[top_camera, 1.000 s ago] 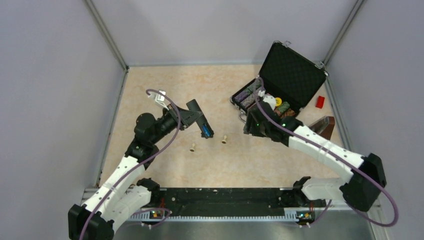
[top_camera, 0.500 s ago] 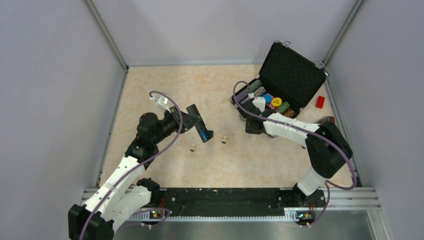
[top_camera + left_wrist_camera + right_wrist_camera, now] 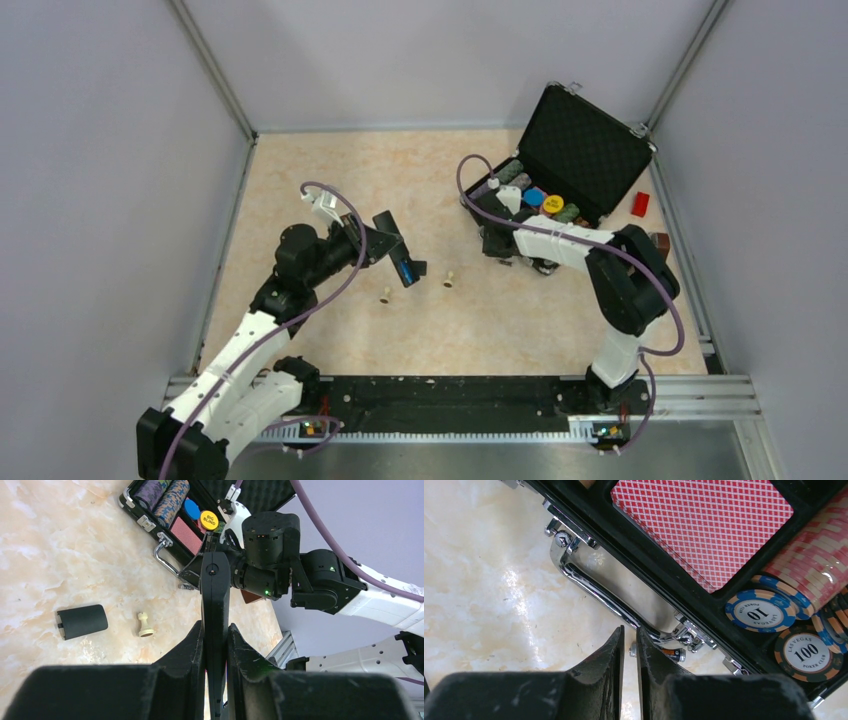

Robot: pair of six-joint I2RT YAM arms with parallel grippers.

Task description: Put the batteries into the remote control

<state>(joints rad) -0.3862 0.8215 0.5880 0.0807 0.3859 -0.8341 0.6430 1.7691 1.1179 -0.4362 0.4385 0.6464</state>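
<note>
Left claw (image 3: 215,626) was clamped on the remote (image 3: 215,585), held above the bench (image 3: 330,170) toward its left edge. Right claw (image 3: 629,641) stood nearly together at a small cell (image 3: 672,654) by the handle (image 3: 589,582) of the case (image 3: 639,555), toward the far right corner; grip could not be told. An off-centre pinch could flick the cell under the handle.

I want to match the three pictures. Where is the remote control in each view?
Top view: remote control, left of centre, held by the left pincer.
Left wrist view: centre, clamped between the pincer's fingers.
Right wrist view: not in it.
Shared landmark: the open chip case, seen in all three.
</note>
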